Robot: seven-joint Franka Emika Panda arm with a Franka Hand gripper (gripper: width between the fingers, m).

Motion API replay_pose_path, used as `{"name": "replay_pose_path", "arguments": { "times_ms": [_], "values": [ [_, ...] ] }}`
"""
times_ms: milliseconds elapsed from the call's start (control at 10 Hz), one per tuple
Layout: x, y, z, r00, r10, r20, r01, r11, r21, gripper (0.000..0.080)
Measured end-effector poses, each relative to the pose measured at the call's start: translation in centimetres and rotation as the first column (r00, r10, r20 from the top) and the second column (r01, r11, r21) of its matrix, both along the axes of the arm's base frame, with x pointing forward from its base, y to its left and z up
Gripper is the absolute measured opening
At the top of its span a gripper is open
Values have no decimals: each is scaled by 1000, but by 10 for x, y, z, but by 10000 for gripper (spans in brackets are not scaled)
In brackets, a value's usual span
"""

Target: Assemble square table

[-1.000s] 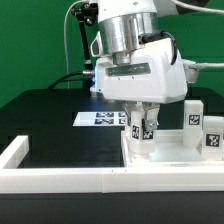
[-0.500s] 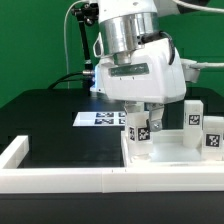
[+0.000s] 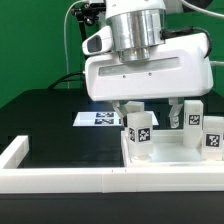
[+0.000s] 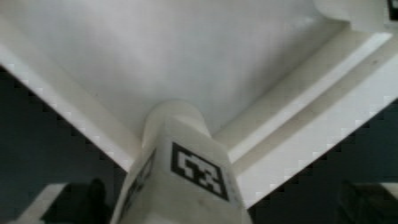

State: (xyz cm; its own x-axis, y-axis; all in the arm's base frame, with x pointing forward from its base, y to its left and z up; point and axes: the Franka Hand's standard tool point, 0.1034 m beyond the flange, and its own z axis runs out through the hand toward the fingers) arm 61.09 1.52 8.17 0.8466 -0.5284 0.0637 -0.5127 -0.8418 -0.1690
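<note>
From the exterior view's left: the marker board (image 3: 97, 118) lies flat on the black table (image 3: 45, 120), and just to its right the square tabletop (image 3: 160, 160) sits against the long white rail (image 3: 100, 180) at the front edge. A tagged white leg (image 3: 139, 133) stands upright at the tabletop's near corner. My gripper (image 3: 152, 108) hangs above it with its fingers spread, one finger (image 3: 133, 107) just left of the leg's top and the other (image 3: 176, 110) off toward the exterior view's right, neither closed on anything. Further right, two more legs (image 3: 194, 115) and (image 3: 213, 136) stand upright on or just behind the slab; which, I cannot tell. A fourth piece, most likely a leg, is partly in view behind the near leg.

In the wrist view the leg (image 4: 178, 160) rises close under the camera, its tag on a side face, with the pale slab (image 4: 160, 60) spread behind it. My fingertips show only as dark shapes at the frame's edge, well off the leg.

I judge these parts to be light, stiff moulded plastic with a smooth, fairly slippery skin. The leg should not crush, but it could tip or twist if pinched off-centre. I would take it across its upper body, squarely on two opposite sides and just below the top, keeping it vertical. The slab is too broad to span; it is better pushed or gripped by an edge.
</note>
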Motion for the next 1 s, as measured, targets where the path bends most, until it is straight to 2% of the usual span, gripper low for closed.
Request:
{"name": "replay_pose_path", "arguments": {
  "times_ms": [300,400,500,700,800,1000],
  "values": [
    [0,0,-1,982,189,17,-188,982,-30,649],
    [1,-1,-1,953,300,39,-297,953,-67,649],
    [0,-2,-3,900,430,64,-421,899,-124,649],
    [-1,-4,-5,812,581,55,-567,807,-166,649],
    [-1,-4,-5,739,672,44,-654,732,-193,649],
    [0,-4,-4,654,756,29,-733,643,-222,649]
  ]
}}
